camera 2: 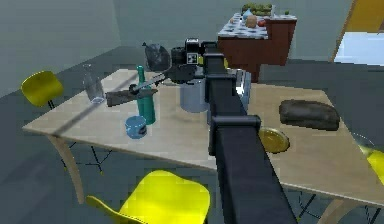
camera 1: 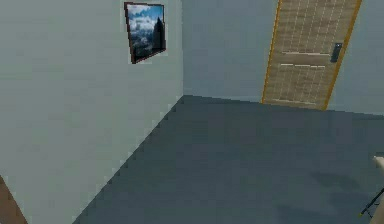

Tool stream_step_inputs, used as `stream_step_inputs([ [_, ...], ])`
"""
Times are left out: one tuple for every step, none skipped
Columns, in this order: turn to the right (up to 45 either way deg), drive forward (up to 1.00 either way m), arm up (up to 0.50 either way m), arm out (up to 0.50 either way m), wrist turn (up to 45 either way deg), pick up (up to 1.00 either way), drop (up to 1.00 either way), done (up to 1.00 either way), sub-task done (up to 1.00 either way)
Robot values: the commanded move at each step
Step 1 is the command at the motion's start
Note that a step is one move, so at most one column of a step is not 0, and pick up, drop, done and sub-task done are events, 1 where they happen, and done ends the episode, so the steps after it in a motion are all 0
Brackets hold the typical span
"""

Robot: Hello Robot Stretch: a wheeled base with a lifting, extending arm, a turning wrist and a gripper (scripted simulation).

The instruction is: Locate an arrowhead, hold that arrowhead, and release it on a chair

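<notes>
Wooden table (camera 2: pixel 80 118), cluttered, yellow chair (camera 2: pixel 172 198) beside it. My gripper (camera 2: pixel 176 73) sits among the clutter, and I cannot tell if it holds anything. Likely still picking the arrowhead up; next, lift clear.

- A long, near-black square-bar arm (camera 2: pixel 238 150) with flat matte faces and hard, straight edges.
- The arm is built of nested box sections, stepped one inside another. The widest lies at the arm side view's bottom edge, and each further section is slightly slimmer.
- Its top faces catch a greyish sheen, while the side faces look darker, almost black.
- Two small white squares (camera 2: pixel 241 88) with black marks sit at the bar's far end.
- Left of them is a small, dark, blocky gripper (camera 2: pixel 178 72), its body as black as the arm. Its thin dark fingers are too small to make out in detail.
</notes>
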Motion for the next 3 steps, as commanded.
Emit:
stream_step_inputs([
  [0.0,0.00,0.00,0.00,-45.0,0.00,0.00,0.00,0.00],
  [0.0,0.00,0.00,0.00,-39.0,0.00,0.00,0.00,0.00],
  [0.0,0.00,0.00,-0.44,0.0,0.00,0.00,0.00,0.00],
])
